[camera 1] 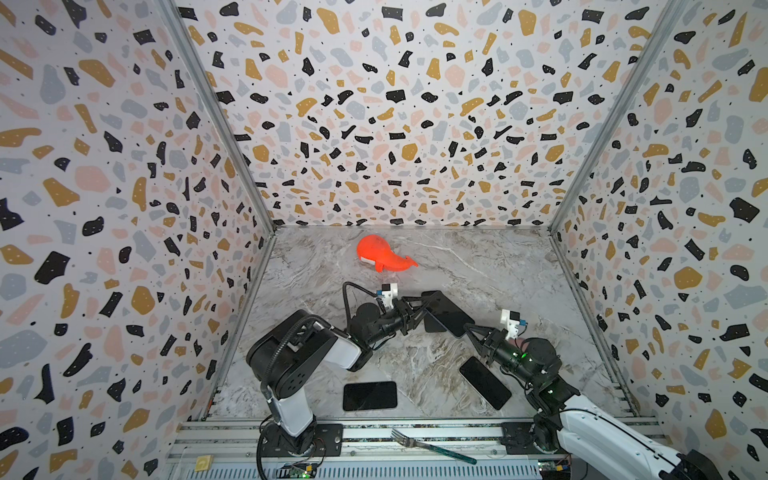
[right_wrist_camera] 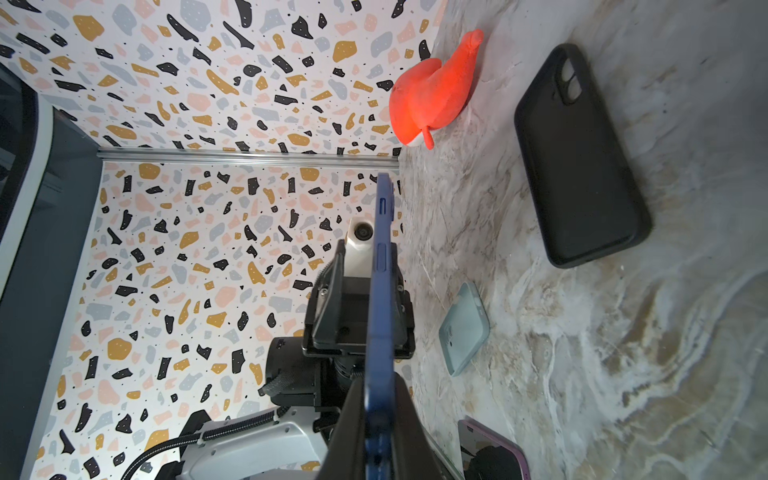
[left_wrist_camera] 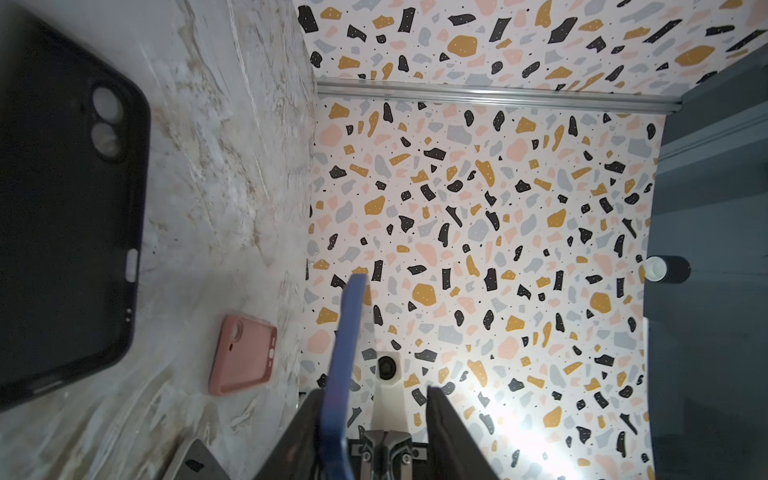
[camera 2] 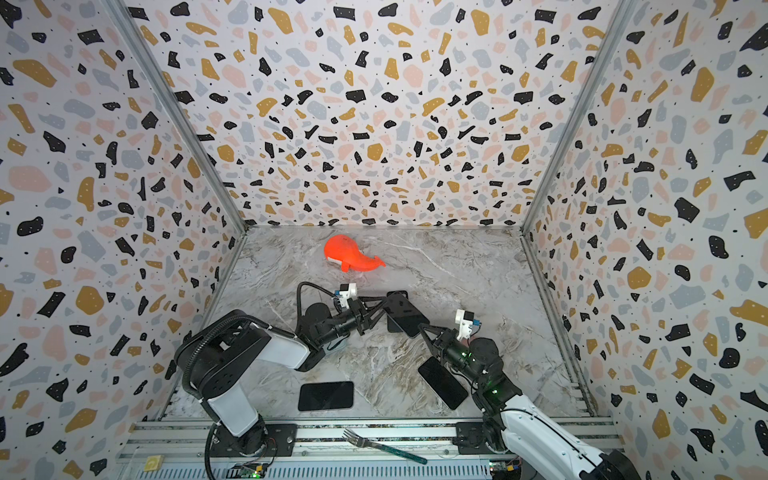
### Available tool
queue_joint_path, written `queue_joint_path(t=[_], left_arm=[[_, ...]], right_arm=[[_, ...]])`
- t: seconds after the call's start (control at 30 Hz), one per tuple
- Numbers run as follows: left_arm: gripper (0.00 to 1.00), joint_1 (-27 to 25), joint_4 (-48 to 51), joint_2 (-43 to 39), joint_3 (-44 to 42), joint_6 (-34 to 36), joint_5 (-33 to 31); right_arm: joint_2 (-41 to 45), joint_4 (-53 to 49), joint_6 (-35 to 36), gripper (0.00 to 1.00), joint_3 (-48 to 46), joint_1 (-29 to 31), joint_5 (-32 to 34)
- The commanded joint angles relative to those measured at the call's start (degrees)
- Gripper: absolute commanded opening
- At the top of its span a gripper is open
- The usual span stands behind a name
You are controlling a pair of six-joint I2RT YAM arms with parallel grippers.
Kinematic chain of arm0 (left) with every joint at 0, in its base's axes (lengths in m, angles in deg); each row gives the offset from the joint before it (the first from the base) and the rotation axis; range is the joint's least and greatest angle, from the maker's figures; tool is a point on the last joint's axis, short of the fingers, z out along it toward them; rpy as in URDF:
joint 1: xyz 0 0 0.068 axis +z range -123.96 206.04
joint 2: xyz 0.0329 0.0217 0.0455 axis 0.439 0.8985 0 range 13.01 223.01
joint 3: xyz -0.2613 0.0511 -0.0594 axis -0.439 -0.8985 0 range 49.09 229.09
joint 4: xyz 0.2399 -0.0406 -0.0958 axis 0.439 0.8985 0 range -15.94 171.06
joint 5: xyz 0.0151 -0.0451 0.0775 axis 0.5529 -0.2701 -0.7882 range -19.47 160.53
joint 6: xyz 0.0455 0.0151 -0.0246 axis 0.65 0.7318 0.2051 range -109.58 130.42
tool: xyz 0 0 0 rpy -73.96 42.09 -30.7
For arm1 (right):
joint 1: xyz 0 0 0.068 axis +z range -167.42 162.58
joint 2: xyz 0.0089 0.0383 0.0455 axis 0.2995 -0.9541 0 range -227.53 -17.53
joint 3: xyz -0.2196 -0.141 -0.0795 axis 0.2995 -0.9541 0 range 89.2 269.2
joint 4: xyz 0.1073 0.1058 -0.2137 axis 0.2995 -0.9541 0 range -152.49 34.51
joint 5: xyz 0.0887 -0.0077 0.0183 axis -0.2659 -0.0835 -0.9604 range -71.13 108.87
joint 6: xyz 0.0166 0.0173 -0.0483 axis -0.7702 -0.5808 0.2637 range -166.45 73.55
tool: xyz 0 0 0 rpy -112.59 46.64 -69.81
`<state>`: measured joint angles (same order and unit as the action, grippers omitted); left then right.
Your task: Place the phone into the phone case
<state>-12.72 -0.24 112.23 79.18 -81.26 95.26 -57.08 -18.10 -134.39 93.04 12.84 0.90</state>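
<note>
The right gripper [right_wrist_camera: 380, 395] is clamped tight on one end of the blue phone case [right_wrist_camera: 382, 266], one finger flat on each broad face. The left gripper [left_wrist_camera: 376, 392] stands partly open at the far end. The case lies along one of its fingers and the other finger is clear of it, so it grips nothing. The case hangs in the air between the two grippers, over the middle of the worktop [camera 1: 415, 365] and close to a black case [right_wrist_camera: 577, 158] lying there. In a top view a dark glossy face fills the held case and looks like the phone [camera 1: 451, 315]. Both wrist views show it edge-on, so I cannot tell whether every corner is seated.

This looks like a regrip while the right side carries the load. To do it well:
- Keep the right grip firm and level so the free end does not sag.
- Bring the left fingers back onto a rim corner, not the side buttons.
- Squeeze through the thickness so the lip snaps over the phone.
- Work corner by corner, and lower the case to the worktop if it flexes.

Both forearms run low over the worktop and face each other along the case. The elbows are bent, and the wrists are rolled onto their sides so that the fingers close across the case's thin dimension.
</note>
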Motion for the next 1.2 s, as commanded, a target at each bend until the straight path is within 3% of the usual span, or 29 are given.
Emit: queue_joint_path(t=[0.0,0.2,0.43,0.57,0.9,1.17], left_arm=[[0.54,-0.04,12.22,-3.72,3.87,10.59,2.36],[0.61,0.84,50.47,-5.61,17.08,36.65,-0.87],[0.61,1.32,74.89,4.25,33.92,55.94,-3.04],[0.60,1.67,84.63,10.29,43.02,64.18,-6.24],[0.53,1.94,100.51,23.49,65.36,76.90,-15.70],[0.48,1.81,105.47,32.41,77.00,80.56,-17.15]], right_arm=[[2.29,-1.83,1.69,0.00,0.41,-1.96,-0.46],[3.76,-4.18,2.94,0.00,0.23,-6.53,-3.45],[3.03,-4.82,4.59,0.00,0.12,-12.26,-8.05],[2.64,-5.94,5.88,0.00,0.12,-15.57,-10.99],[0.62,-6.08,8.97,0.00,0.43,-19.43,-16.26],[0.78,-7.01,10.11,0.00,0.00,-20.66,-17.78]])
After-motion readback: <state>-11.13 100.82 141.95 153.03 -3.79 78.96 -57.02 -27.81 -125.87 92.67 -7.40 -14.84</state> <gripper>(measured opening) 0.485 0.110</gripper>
